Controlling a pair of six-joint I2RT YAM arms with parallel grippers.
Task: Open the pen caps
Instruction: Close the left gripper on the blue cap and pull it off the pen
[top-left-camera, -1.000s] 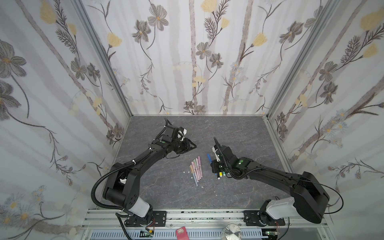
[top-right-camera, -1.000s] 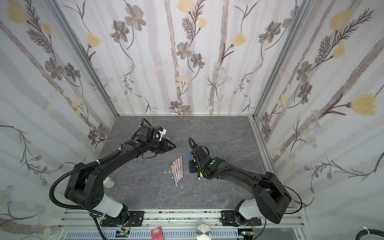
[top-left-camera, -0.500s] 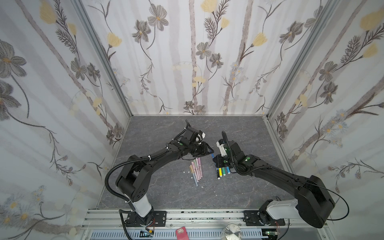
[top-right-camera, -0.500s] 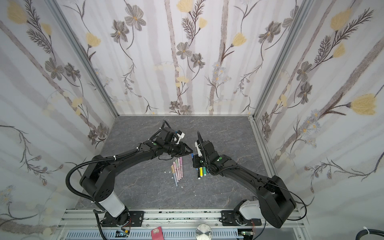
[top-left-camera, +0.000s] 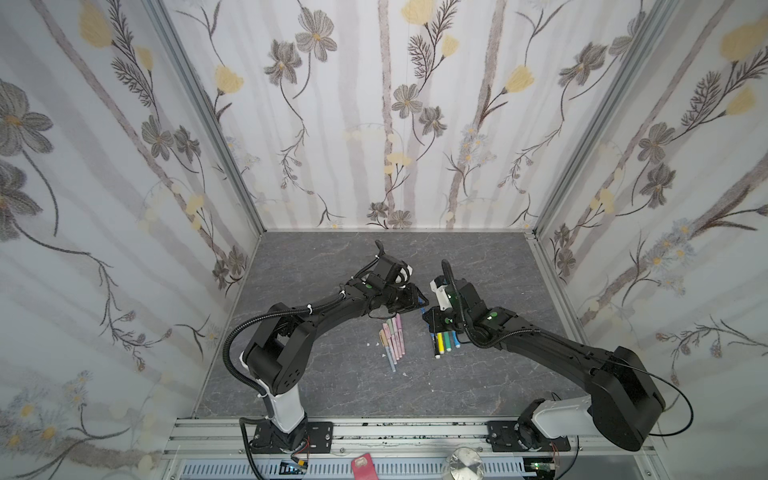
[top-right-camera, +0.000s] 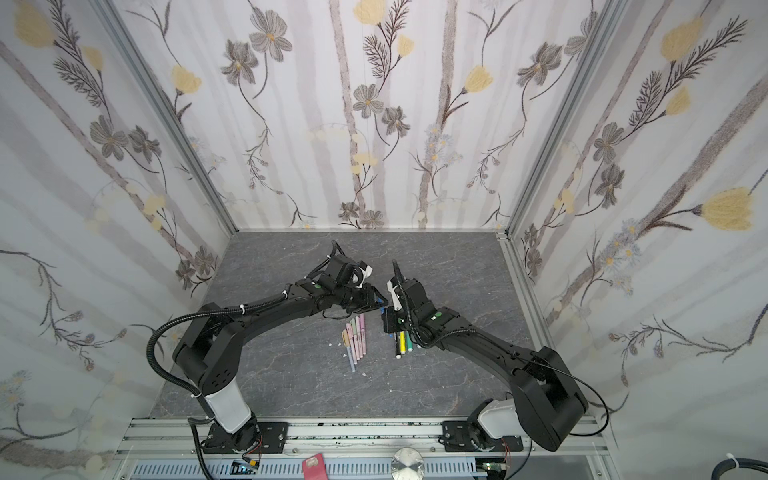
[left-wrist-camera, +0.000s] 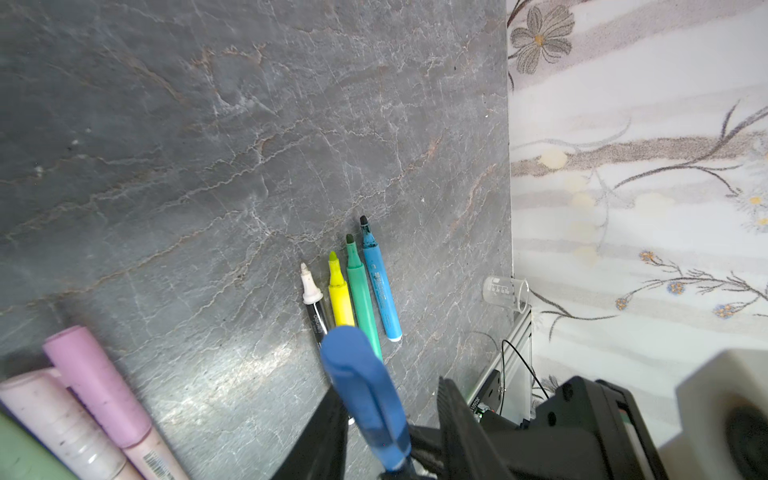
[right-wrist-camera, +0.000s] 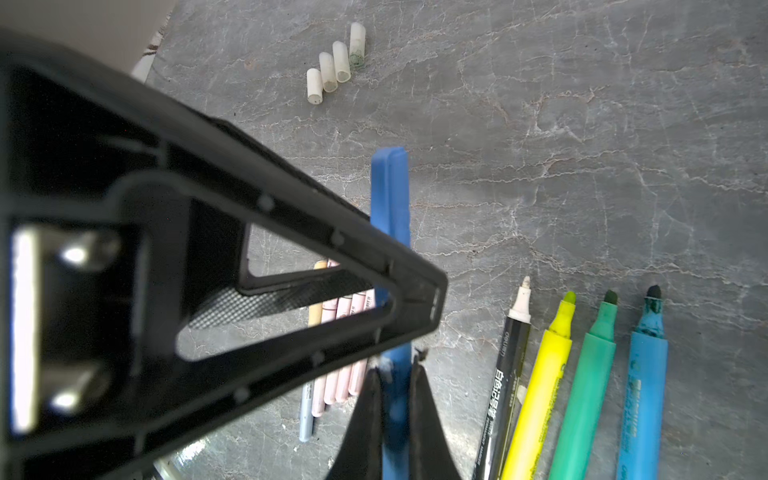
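Presently, the blue pen cap (left-wrist-camera: 361, 382) sits near the middle of the grey stone-patterned table (right-wrist-camera: 582, 124), held between the two grippers. It appears seated on its blue pen (right-wrist-camera: 395, 415). No writing shows on either.

The right gripper (right-wrist-camera: 395, 365) is clamped tight on the barrel below the cap. The left gripper (left-wrist-camera: 388, 390) straddles the cap. One finger (left-wrist-camera: 328, 419) lies against it and a gap shows on the other side. Whether it actually grips cannot be told.

Four uncapped pens lie side by side just beside this.
- The black-white pen (right-wrist-camera: 505, 374) reads "deli", followed by Chinese characters and a line of Latin print too fine to read.
- The yellow pen (right-wrist-camera: 540, 382), the green pen (right-wrist-camera: 586, 382) and the light-blue pen (right-wrist-camera: 642, 390) carry print that is not legible.

The pastel pens (top-left-camera: 392, 340) lie in a close row on the other side, and a barcode (left-wrist-camera: 156, 461) is visible on one pink barrel. Four whitish caps (right-wrist-camera: 334, 66) lie in a touching row farther off. A glass beaker (left-wrist-camera: 505, 293) with graduation marks stands upright at the table edge.

In both top views, the left arm (top-left-camera: 332, 309) and the right arm (top-left-camera: 540, 345) reach inward from the near rail. They run low over the table, with their wrists meeting tip to tip at the centre.
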